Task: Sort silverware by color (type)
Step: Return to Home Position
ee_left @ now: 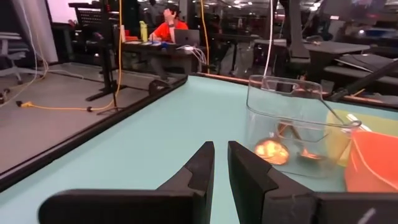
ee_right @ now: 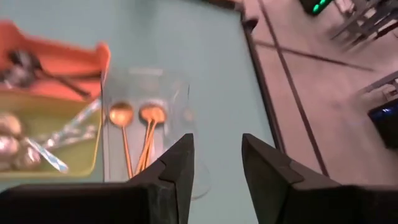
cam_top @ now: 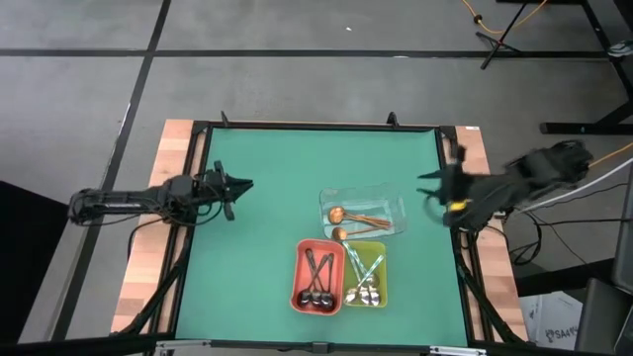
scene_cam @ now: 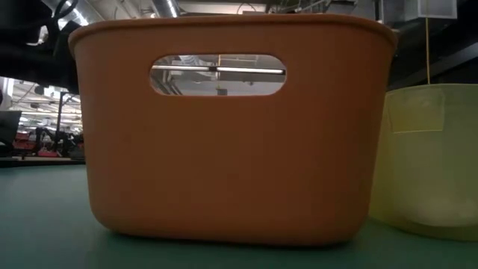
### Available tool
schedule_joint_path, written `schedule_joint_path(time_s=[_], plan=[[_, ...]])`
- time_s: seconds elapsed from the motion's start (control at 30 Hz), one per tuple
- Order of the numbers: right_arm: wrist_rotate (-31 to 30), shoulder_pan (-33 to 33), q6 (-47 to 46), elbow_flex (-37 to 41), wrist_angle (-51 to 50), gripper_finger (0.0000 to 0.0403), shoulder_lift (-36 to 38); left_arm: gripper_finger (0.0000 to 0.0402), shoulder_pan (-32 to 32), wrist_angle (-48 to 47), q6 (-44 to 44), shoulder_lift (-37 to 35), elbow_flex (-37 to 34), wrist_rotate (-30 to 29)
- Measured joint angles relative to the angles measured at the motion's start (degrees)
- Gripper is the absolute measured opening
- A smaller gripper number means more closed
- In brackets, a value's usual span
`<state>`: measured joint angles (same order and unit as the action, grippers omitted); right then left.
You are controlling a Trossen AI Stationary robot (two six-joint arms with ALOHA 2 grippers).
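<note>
The silverware lies in three trays near the table's front middle. Copper spoons (cam_top: 348,220) lie in the clear tray (cam_top: 396,206), black pieces (cam_top: 317,277) in the red tray (cam_top: 300,259), silver pieces (cam_top: 364,282) in the yellow-green tray (cam_top: 381,259). My left gripper (cam_top: 247,185) lies level over the mat's left side, pointing at the clear tray (ee_left: 292,99), its fingers nearly together around nothing. My right gripper (cam_top: 427,193) hangs raised at the right, tilted down toward the copper spoons (ee_right: 140,134), open and holding nothing.
The low view is filled by the red tray's wall (scene_cam: 239,134) and the yellow-green tray (scene_cam: 433,157). A black rail (cam_top: 316,127) frames the green mat (cam_top: 267,168), which is bare at the far and left parts. A person (ee_left: 169,25) sits at a desk beyond the table.
</note>
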<state>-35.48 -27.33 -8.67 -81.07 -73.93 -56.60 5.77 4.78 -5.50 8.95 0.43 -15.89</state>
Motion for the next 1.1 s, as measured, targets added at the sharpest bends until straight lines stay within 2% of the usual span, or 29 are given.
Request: schedule_joint_path(time_s=[0.13, 0.3, 0.5, 0.73, 0.97, 1.1], plan=[[0.0, 0.0, 0.0, -0.9, 1.4, 0.0124, 5.8, 0.0039, 2.8, 0.0, -0.1, 0.0, 0.0, 4.8], [0.0, 0.0, -2.8, 1.7, 3.1, 0.0124, 14.7, 0.0039, 4.7, 0.0, -0.3, 0.0, 0.0, 10.9], [-0.1, 0.0, -4.6, 10.1, 9.7, 0.0124, 24.8, 0.0039, 4.8, -0.3, -0.3, 0.0, 0.0, 11.1], [0.5, 0.0, -4.6, 25.4, 18.0, 0.0124, 34.8, 0.0039, 4.8, -3.2, -0.4, 0.0, 0.0, 11.0], [0.8, 0.0, -4.9, 38.2, 25.8, 0.0124, 41.3, 0.0039, 4.8, -3.1, -0.4, 0.0, 0.0, 11.1], [5.3, 0.0, -4.1, 42.7, 29.8, 0.0124, 43.4, 0.0039, 4.8, -3.0, -0.4, 0.0, 0.0, 11.0]])
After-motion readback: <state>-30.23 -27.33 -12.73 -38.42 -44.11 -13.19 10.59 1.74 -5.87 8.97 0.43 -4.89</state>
